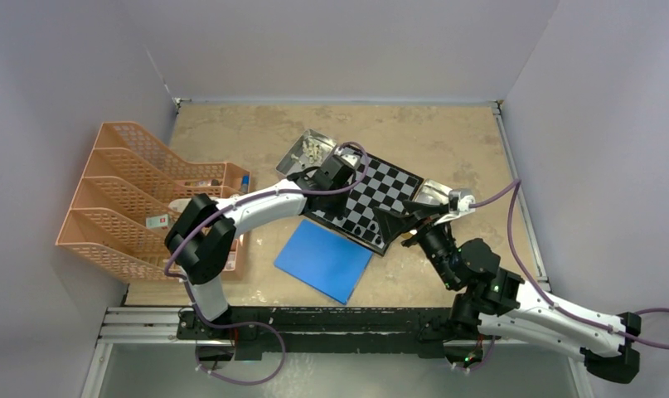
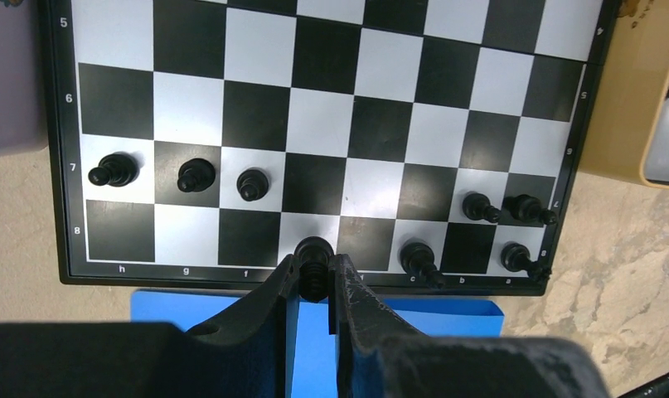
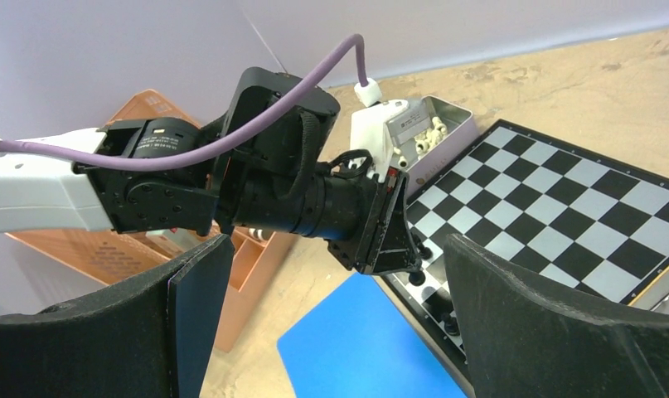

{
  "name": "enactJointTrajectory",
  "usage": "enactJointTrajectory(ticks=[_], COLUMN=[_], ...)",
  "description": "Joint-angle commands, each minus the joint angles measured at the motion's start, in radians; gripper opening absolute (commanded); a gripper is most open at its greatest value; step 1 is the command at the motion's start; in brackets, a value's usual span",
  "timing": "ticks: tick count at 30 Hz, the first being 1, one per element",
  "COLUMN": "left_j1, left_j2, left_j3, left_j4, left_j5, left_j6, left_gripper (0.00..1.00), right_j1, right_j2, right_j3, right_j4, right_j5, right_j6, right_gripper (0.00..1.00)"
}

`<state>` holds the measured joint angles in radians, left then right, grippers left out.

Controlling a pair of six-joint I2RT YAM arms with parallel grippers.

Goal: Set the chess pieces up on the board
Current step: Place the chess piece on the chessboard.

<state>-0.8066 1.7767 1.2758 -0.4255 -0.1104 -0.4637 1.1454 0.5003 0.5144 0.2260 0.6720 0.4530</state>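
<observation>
The board of black and silvery checks fills the left wrist view and lies mid-table. Several black chess pieces stand on its two nearest rows, three at the left and others at the right. My left gripper is shut on a black piece at the middle of the board's near edge row. From the right wrist view its fingertips are a little above that edge. My right gripper hangs wide open and holds nothing, beside the board's near right side. Cream pieces lie in a tin.
A blue sheet lies against the board's near edge, under my left gripper. The open metal tin sits at the board's far left corner, and a second tin part at its right. An orange file rack stands at the left.
</observation>
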Motion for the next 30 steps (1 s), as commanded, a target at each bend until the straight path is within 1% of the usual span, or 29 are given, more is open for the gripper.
enactJointTrajectory(ticks=[1, 4, 9, 13, 19, 30], left_j1=[-0.005, -0.013, -0.025, -0.031, -0.042, -0.051], left_j2=[0.006, 0.012, 0.031, 0.043, 0.054, 0.056], left_j3=[-0.012, -0.020, -0.018, -0.020, -0.004, -0.001], left_j4=[0.038, 0.066, 0.062, 0.040, 0.008, -0.004], left_j5=[-0.029, -0.009, -0.012, -0.037, -0.083, -0.136], left_j6=[-0.016, 0.007, 0.006, 0.001, 0.005, 0.013], left_gripper=[0.08, 0.09, 0.09, 0.10, 0.14, 0.13], right_j1=[0.004, 0.004, 0.003, 0.004, 0.004, 0.004], right_j2=[-0.009, -0.008, -0.006, 0.002, 0.013, 0.020], right_j3=[-0.007, -0.004, 0.000, -0.001, -0.005, -0.010], right_j4=[0.021, 0.011, -0.010, -0.010, -0.002, -0.008], right_j5=[0.021, 0.022, 0.012, 0.017, 0.008, 0.011], right_j6=[0.009, 0.010, 0.022, 0.018, 0.013, 0.015], right_gripper=[0.99, 0.99, 0.99, 0.99, 0.99, 0.99])
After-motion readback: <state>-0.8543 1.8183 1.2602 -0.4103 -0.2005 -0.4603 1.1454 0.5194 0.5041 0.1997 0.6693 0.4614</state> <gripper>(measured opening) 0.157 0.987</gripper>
